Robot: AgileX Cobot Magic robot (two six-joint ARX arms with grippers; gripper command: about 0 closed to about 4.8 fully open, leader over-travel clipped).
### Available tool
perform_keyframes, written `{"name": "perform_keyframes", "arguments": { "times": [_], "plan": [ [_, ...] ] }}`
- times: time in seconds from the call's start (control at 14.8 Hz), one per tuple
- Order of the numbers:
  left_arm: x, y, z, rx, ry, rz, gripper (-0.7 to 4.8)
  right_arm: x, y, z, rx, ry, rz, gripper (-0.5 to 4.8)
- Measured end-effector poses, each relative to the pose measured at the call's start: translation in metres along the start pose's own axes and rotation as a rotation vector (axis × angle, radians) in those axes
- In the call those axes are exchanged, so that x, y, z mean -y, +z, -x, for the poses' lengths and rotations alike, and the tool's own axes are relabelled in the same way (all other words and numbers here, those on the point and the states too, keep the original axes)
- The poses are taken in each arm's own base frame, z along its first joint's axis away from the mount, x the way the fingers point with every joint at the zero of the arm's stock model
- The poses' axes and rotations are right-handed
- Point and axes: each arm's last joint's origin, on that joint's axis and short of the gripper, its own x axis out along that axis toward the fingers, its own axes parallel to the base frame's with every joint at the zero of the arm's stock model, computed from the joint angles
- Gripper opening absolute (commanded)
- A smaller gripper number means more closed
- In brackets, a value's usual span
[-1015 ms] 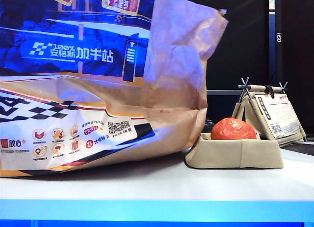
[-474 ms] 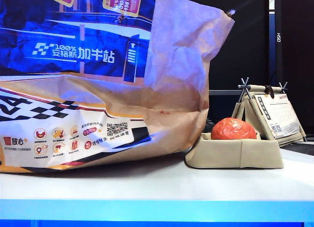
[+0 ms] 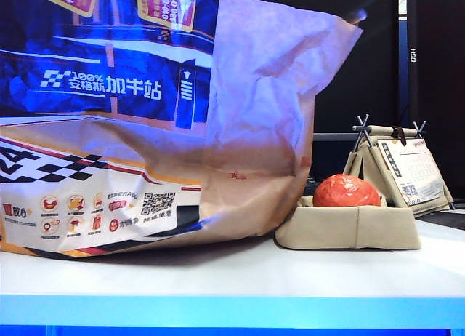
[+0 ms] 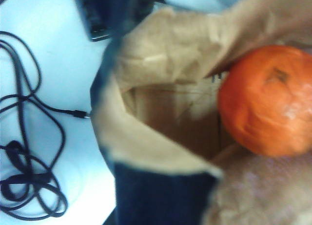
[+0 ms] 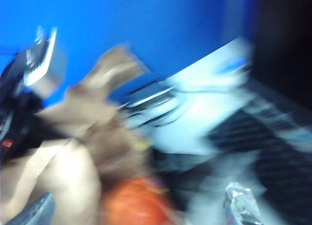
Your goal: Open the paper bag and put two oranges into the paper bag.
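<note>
Below the left gripper, clenched on the paper bag's (image 4: 146, 142) rim, one orange (image 4: 268, 101) lay inside; the right gripper was open, another orange (image 3: 346, 191) waiting in the tray (image 3: 349, 230).

— What sort of place was this?
— A lab-like test bench: a bare white table (image 3: 240, 274) before a black backdrop (image 3: 363, 67), loose cables (image 4: 29, 152) trailing, a desk calendar (image 3: 408, 170) standing behind.
</note>
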Motion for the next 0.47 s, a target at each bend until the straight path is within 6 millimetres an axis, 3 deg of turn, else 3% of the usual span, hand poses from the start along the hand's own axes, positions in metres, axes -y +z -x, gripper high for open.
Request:
{"name": "perform_keyframes", "arguments": {
  "times": [0.14,0.27,0.47],
  "plan": [
    [-0.001,0.001,0.0,0.003,0.041,-0.001,0.48,-0.007,0.013,0.037,-0.019,-0.198,0.081,4.39],
    [-0.004,0.003,0.0,0.011,0.126,-0.007,0.48,-0.007,0.009,0.082,-0.137,-0.544,0.119,4.39],
    [-0.008,0.007,0.001,0.037,0.215,-0.021,0.48,0.019,-0.012,0.11,-0.342,-0.657,0.0,4.39]
  ]
}}
